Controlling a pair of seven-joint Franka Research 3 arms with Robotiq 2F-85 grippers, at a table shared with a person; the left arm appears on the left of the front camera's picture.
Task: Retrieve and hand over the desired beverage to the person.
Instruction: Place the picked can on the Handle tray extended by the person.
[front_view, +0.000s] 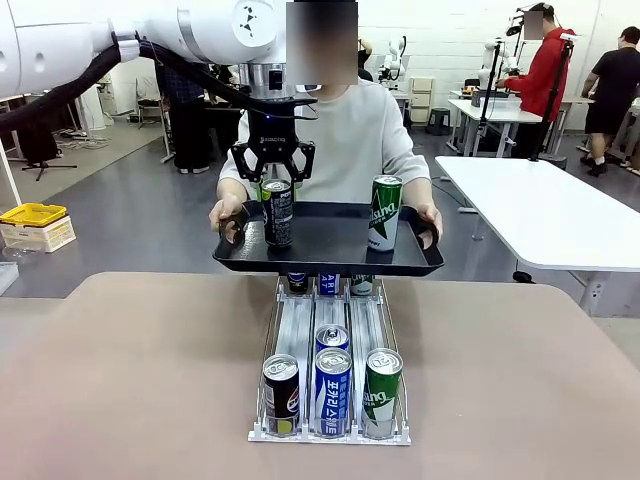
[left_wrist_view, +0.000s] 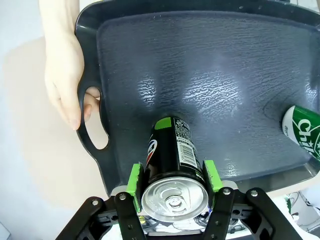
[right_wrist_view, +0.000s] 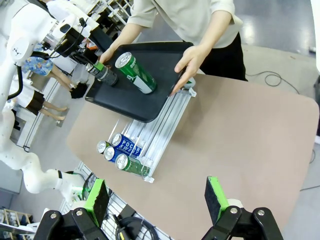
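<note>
Our left gripper (front_view: 273, 182) is clamped on the upright black can (front_view: 277, 213), standing at the tray's (front_view: 330, 262) 9 o'clock side; right gripper (right_wrist_view: 157, 199) hangs open.

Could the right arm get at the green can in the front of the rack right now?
Probably yes: the right tool is open and empty above the table, and nothing covers the green can in the rack.

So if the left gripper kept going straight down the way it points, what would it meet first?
The left gripper, shut on the black can, would likely press that can into the tray floor; whether it already touches is unclear.
</note>
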